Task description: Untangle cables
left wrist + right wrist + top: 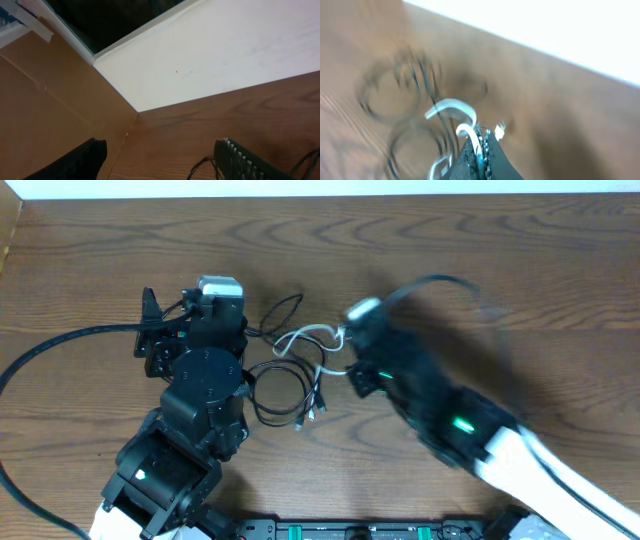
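One white cable (300, 335) lies knotted at 3 o'clock of the black cable (268, 418) loops. My right gripper (479, 140) is clamped on the white one, probably to draw it free toward 3 o'clock. My left gripper (161, 150) sits at 9 o'clock, fingers apart and empty.

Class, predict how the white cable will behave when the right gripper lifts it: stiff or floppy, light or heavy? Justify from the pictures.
Probably floppy: the white cable lies in loose curls, so it should sag either side of the right gripper. Likely light, being very thin. It may drag the black cable along, since their loops seem to cross.
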Controlling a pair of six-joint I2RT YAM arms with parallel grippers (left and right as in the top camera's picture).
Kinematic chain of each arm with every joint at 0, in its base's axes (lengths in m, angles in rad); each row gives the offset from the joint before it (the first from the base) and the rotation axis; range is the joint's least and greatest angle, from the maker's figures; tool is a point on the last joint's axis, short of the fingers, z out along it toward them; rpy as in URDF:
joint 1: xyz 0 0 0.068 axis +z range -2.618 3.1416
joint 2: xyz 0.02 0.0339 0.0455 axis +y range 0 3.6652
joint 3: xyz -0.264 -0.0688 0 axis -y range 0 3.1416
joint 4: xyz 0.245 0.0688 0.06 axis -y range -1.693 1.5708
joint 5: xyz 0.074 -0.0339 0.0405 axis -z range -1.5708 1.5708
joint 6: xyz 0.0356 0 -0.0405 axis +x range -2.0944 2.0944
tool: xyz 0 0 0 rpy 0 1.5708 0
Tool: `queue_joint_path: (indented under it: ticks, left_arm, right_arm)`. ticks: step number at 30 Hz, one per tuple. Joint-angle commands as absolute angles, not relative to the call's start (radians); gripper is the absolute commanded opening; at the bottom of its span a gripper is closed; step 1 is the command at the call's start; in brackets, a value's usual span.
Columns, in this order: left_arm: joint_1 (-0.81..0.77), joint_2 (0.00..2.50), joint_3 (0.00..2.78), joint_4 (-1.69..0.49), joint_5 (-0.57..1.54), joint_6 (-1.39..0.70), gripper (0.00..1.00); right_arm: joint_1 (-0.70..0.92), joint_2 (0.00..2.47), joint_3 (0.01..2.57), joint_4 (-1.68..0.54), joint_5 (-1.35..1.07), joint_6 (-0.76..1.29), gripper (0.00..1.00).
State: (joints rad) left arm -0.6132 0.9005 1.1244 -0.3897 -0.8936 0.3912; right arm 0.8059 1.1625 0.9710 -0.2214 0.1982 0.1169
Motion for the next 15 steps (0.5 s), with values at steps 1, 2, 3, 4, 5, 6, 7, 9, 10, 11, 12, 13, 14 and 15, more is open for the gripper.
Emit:
queue_joint_path:
  ticks: [1, 2, 3, 4, 5, 6, 7, 9, 10, 11, 12, 13, 14, 15]
  left_arm:
    - [-0.612, 0.894, 1.148, -0.389, -0.906, 0.374, 0.74]
    - [-0.612, 0.894, 1.148, -0.389, -0.906, 0.374, 0.74]
    - [-0.612, 0.894, 1.148, -0.389, -0.906, 0.374, 0.74]
    - [-0.612, 0.894, 1.148, -0.389, -0.906, 0.374, 0.74]
    - [-0.612, 0.894, 1.148, -0.389, -0.906, 0.368, 0.74]
    - [-0.612, 0.894, 1.148, -0.389, -0.906, 0.360, 0.74]
    - [-0.612, 0.894, 1.148, -0.389, -0.904, 0.353, 0.74]
    - [-0.612, 0.894, 1.148, -0.389, -0.902, 0.353, 0.74]
    - [-0.612, 0.894, 1.148, -0.389, -0.902, 0.353, 0.74]
    - [-0.612, 0.894, 1.148, -0.389, -0.902, 0.353, 0.74]
    - [-0.612, 0.894, 1.148, -0.389, -0.902, 0.353, 0.74]
    - [-0.612, 0.894, 1.148, -0.389, -0.899, 0.353, 0.74]
    - [-0.612, 0.894, 1.148, -0.389, -0.892, 0.348, 0.74]
    - [-0.612, 0.894, 1.147, -0.389, -0.876, 0.341, 0.74]
  right_arm:
    - [0.786, 0.984, 1.004, -0.228, 0.227, 0.077, 0.01]
    - [0.780, 0.938, 1.010, -0.228, 0.227, 0.071, 0.01]
    - [0.773, 0.894, 1.015, -0.228, 0.227, 0.064, 0.01]
    - [0.764, 0.847, 1.023, -0.228, 0.226, 0.056, 0.01]
    - [0.758, 0.813, 1.029, -0.228, 0.226, 0.049, 0.01]
    - [0.751, 0.769, 1.040, -0.228, 0.227, 0.042, 0.01]
    - [0.746, 0.729, 1.050, -0.228, 0.226, 0.030, 0.01]
    - [0.745, 0.674, 1.068, -0.230, 0.226, 0.018, 0.01]
    - [0.745, 0.648, 1.077, -0.232, 0.226, 0.006, 0.01]
    - [0.745, 0.622, 1.089, -0.238, 0.227, -0.007, 0.01]
    - [0.745, 0.604, 1.099, -0.246, 0.228, -0.015, 0.01]
    - [0.745, 0.589, 1.107, -0.256, 0.230, -0.017, 0.01]
    - [0.745, 0.577, 1.114, -0.266, 0.229, -0.016, 0.01]
    - [0.745, 0.572, 1.114, -0.271, 0.224, -0.014, 0.01]
